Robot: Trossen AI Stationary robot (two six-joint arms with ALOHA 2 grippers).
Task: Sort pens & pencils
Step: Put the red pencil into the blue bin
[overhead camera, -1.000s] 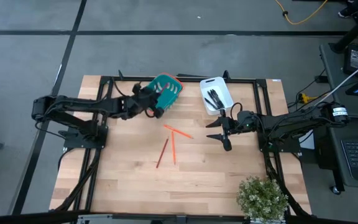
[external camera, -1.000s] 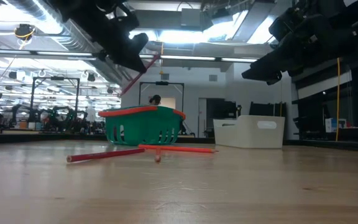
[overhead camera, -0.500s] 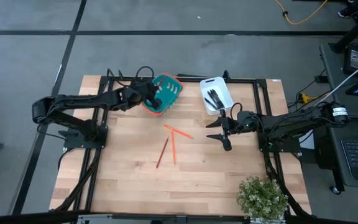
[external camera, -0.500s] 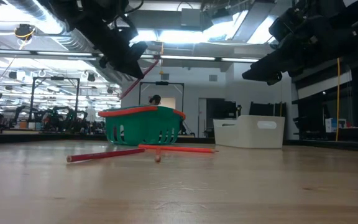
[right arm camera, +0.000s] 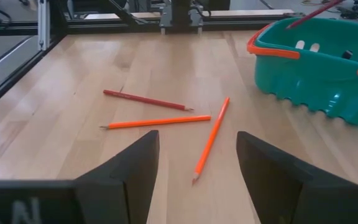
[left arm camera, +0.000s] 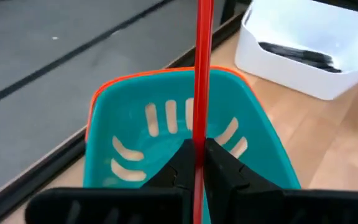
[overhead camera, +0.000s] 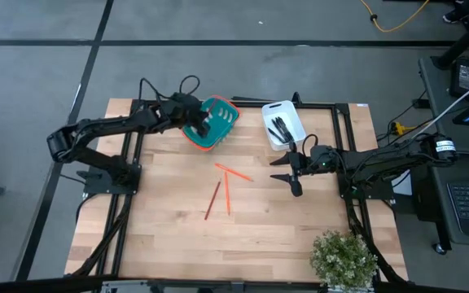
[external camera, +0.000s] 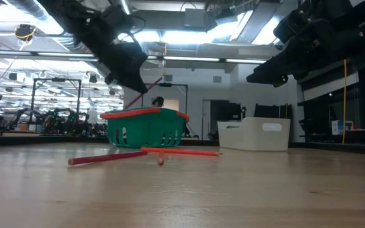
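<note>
No legible text; left gripper (left arm camera: 194, 163) holds pencil (left arm camera: 202, 74) over basket (left arm camera: 107, 106).

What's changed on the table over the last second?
The left end effector, shut on a red pencil, has swung from beside the teal basket toward the table's far edge and now hangs over the basket's near-left rim. The basket has not moved. The right end effector stayed open and parked; the three pencils on the table and the white bin with the pens are unchanged.
</note>
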